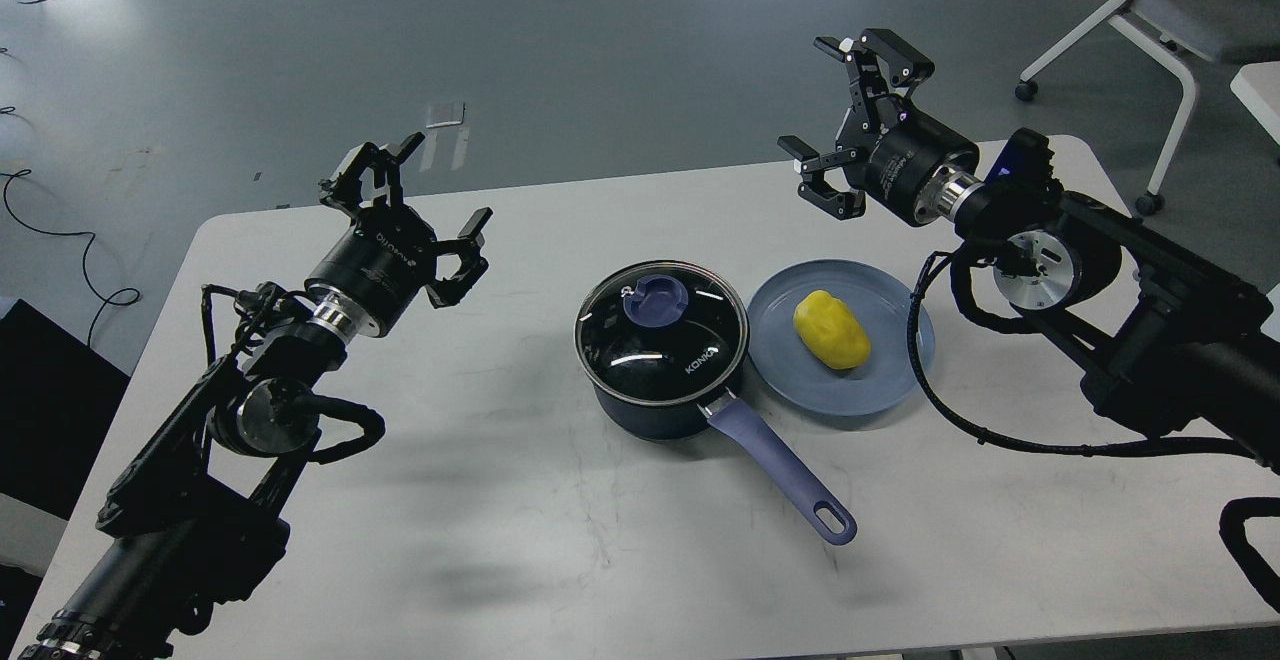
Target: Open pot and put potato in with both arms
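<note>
Near the middle of the white counter (500, 500) sits the pot (655, 380), glass lid (660, 332) on, blue knob (655, 302) on top. Its lavender handle (780, 475) runs out toward the counter's near edge. Touching the pot's right side: blue-grey plate (870, 385), the potato (831, 329) lying on it, roughly in the middle. Left gripper (432, 212) hovers well left of the pot, fingers spread apart, holding nothing. Right gripper (835, 100) hangs above and beyond the plate, fingers likewise wide apart, empty. Neither arm touches pot or potato.
</note>
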`<state>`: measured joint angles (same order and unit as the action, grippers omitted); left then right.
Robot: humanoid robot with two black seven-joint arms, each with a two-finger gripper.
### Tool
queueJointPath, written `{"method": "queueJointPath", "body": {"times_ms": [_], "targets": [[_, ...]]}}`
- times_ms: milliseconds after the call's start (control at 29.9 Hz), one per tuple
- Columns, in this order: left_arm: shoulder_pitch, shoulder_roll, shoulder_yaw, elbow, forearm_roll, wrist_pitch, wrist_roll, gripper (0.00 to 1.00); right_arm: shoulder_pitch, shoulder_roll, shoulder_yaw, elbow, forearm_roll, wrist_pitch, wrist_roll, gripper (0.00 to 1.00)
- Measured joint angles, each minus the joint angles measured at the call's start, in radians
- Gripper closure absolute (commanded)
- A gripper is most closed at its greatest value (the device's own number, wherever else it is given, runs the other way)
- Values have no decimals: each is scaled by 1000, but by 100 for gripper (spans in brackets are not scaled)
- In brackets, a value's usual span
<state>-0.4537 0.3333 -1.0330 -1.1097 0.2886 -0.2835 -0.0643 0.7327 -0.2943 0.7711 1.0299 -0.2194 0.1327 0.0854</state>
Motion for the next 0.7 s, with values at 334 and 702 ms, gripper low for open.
{"method": "queueJointPath", "body": {"times_ms": [334,702], "targets": [[11,1,-37,-6,-6,2,17,2,3,-5,-1,-7,0,-1,-7,0],[-33,-31,-34,21,-3,16,53,2,7,-7,7,-24,0,-1,-7,0]]}}
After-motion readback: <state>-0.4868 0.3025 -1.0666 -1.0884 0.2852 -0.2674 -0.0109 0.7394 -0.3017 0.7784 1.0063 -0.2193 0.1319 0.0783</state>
